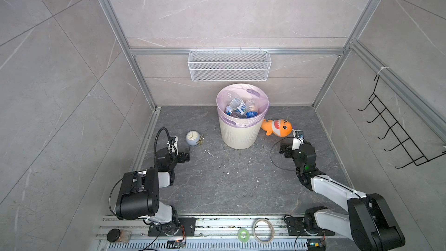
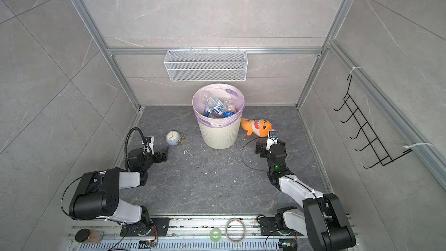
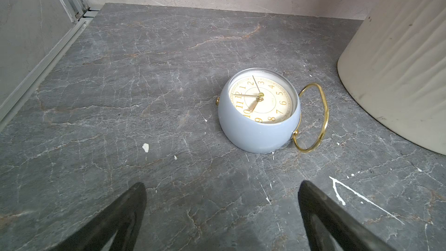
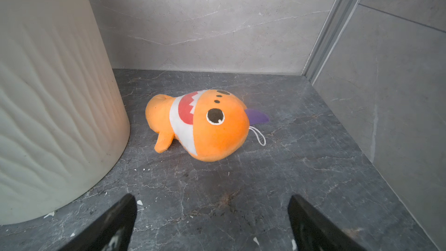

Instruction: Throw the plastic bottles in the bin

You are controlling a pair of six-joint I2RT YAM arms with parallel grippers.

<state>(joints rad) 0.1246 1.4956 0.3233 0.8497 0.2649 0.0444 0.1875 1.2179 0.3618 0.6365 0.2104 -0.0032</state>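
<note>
**Both grippers wide open and empty, bottles in the bin**

Left gripper [image 3: 222,216] sits low over the dark stone tabletop near its left edge, jaws spread wide, holding nothing; just beyond its fingertips lies a pale-blue clock [image 3: 259,114] with a gold handle, face up and tilted. Right gripper [image 4: 212,223] hovers near the right side, equally wide apart and empty; an orange plush shark [image 4: 205,126] lies on its side just ahead of it, close to the bin's wall but not visibly touching it.

In both top views the bin [image 1: 239,136] stands upright near the middle of the tabletop's far edge, between clock and shark, lined with a pale lilac bag; the plastic bottles [image 1: 240,108] lie heaped inside it, clear with blue and white labels. A white mesh basket [image 1: 229,65] hangs on the back wall above the bin.
</note>
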